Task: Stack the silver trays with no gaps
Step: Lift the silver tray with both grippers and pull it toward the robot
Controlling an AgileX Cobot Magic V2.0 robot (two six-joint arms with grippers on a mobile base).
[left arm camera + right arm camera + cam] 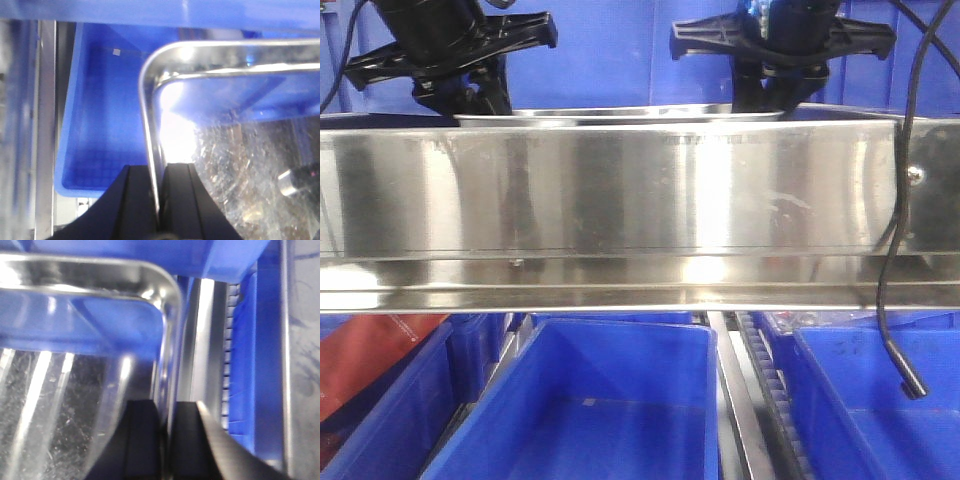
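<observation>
No legible txt, nos., brand marks or signs in any view. Only candidate: small pale square (116, 51) on floor of blue bin (95, 150), poss. a sticker, too small and blurred to read.

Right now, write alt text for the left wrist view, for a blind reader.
The left arm's black jaws clamp the thin side rim of a silver tray, which fills the right of the frame. A blue bin lies beneath, at left.
</observation>
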